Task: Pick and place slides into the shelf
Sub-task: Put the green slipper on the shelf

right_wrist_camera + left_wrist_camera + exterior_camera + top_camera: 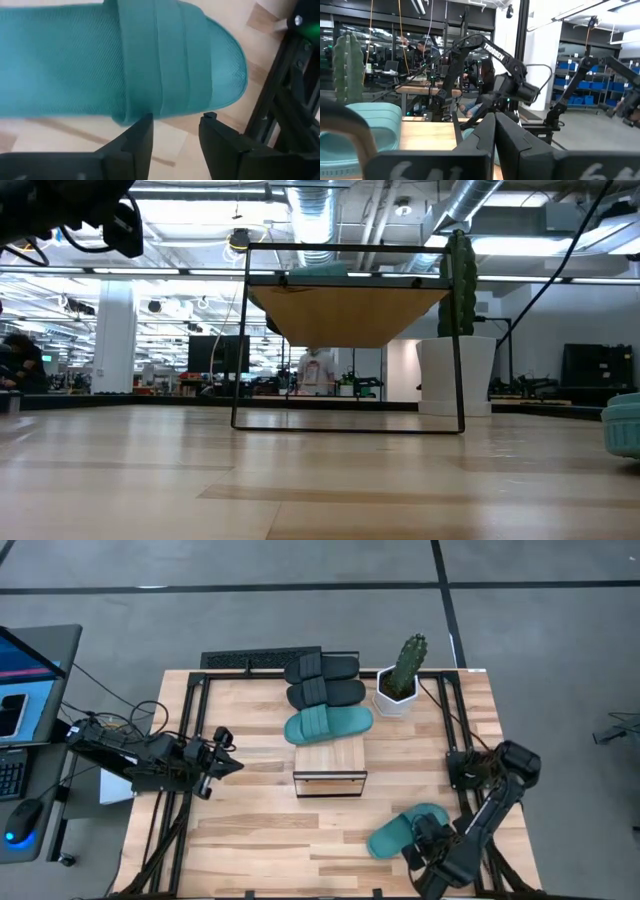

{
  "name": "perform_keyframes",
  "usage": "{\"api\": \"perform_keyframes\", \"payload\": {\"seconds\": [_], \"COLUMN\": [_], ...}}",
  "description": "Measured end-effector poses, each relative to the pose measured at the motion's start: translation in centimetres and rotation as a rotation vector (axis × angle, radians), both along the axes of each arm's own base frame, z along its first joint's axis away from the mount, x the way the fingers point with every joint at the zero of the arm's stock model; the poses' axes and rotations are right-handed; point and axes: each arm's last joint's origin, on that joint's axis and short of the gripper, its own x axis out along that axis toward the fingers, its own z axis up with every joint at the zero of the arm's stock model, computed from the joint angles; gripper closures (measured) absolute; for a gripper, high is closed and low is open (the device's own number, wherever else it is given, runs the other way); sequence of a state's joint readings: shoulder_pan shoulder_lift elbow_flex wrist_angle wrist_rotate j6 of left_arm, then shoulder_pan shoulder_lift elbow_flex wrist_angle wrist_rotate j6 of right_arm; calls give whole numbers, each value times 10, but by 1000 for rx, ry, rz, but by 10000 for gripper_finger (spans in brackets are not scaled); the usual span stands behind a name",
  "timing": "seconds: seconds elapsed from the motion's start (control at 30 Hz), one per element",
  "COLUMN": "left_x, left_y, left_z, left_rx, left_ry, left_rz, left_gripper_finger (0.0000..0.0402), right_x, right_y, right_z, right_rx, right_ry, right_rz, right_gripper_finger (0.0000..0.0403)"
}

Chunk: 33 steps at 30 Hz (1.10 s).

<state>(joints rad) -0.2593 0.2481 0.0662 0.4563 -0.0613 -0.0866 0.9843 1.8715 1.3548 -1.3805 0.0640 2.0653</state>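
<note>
Two black slides and one teal slide lie side by side on the shelf, a light plank on a black frame. The other teal slide lies flat on the table near its right near corner. My right gripper is open, its fingertips at that slide's side edge by the wide strap; from above it shows at the slide's near side. My left gripper is shut and hovers left of the shelf, holding nothing. My right gripper's fingers come at the teal slide's side edge, just under the strap, and lie across the slide. I cannot tell whether a fingertip touches the sole. The slide rests flat on the table.
A potted cactus stands on the table right of the shelf's far end. The shelf's near half is bare plank. Black frame rails run along the table's left and right sides. A laptop and mouse sit off the table's left edge.
</note>
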Motion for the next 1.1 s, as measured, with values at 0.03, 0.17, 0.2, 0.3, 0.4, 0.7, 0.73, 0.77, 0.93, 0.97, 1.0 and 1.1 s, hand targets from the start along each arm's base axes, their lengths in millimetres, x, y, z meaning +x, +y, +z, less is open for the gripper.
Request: {"api": "perform_keyframes", "payload": {"seconds": [0.03,0.17,0.2,0.3,0.4,0.7,0.73,0.77,0.93,0.97,1.0,1.1], "left_x": [0,-1,-1,-2,-2,-5,-5,-5,-6,-7,-8,-9], "left_y": [0,0,0,1,1,2,3,3,5,6,6,7], "left_z": [1,2,3,5,8,15,15,16,18,19,21,24], "left_rx": [-5,-11,-14,-21,-29,15,22,28,69,78,86,101], "left_ry": [-6,-22,-29,-51,-77,-162,-167,-171,-196,-212,-227,-267], "left_rz": [-1,-2,-1,4,5,53,68,83,172,195,216,252], "left_gripper_finger": [401,402,401,401,401,401,401,402,401,401,402,401], "right_x": [1,8,9,15,22,46,49,51,64,66,68,72], "right_y": [0,-4,-4,-6,-5,-6,-7,-8,-15,-16,-18,-24], "right_z": [-1,-5,-5,-5,-3,11,12,13,18,18,18,17], "right_rx": [-2,-11,-9,7,31,109,112,112,129,132,133,128], "right_ry": [1,2,-3,-20,-63,-132,-139,-146,-170,-173,-173,-169], "right_rz": [-20,-91,-101,-129,-138,-173,-173,-171,-179,-181,-182,-200], "right_gripper_finger": [255,253,253,253,253,253,253,253,253,253,253,253]}}
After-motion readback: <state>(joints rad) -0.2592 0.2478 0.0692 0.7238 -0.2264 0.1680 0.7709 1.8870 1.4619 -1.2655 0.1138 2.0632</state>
